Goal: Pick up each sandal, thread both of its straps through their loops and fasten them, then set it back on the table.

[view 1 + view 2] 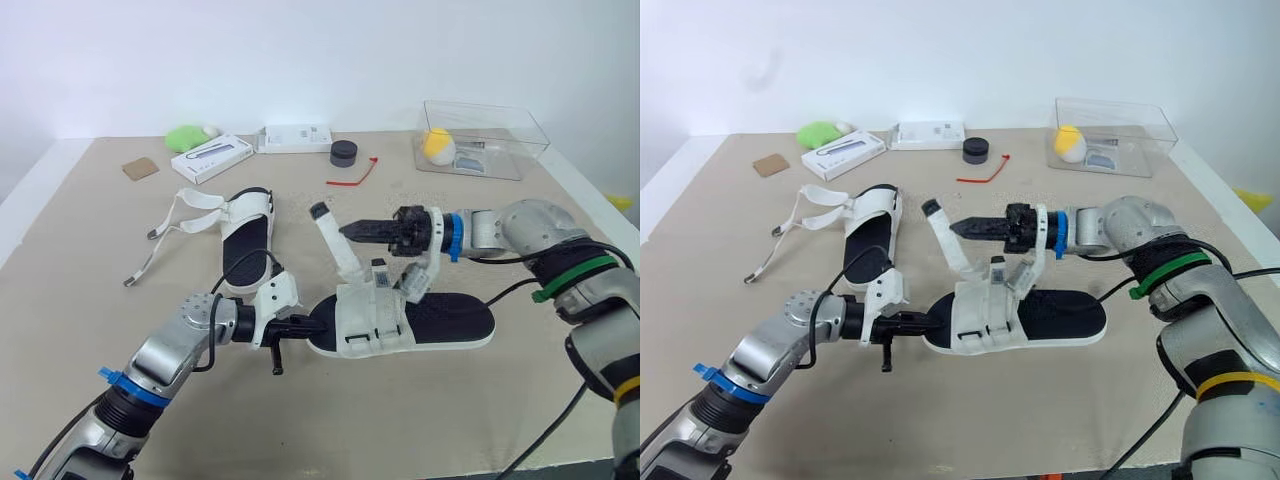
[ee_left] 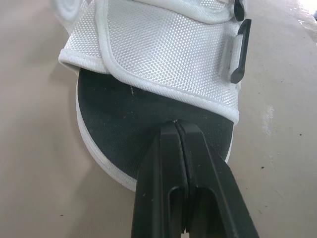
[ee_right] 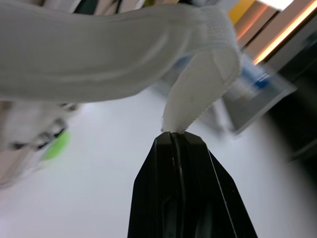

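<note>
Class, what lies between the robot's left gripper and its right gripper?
The near sandal: its white upper and raised strap, which the right gripper pinches. The left eye view shows this.

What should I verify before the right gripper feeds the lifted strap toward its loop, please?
1. Grip: right gripper shut on strap, ok.
2. Threading: strap end stands in the air, outside its loop, not ok.
3. Seating: near sandal lies flat on table, ok.
4. Bracing: left gripper shut, tips at the toe of the footbed; whether it pins the sandal, cannot tell.
5. Other shoe: far sandal has loose straps, not ok.
</note>
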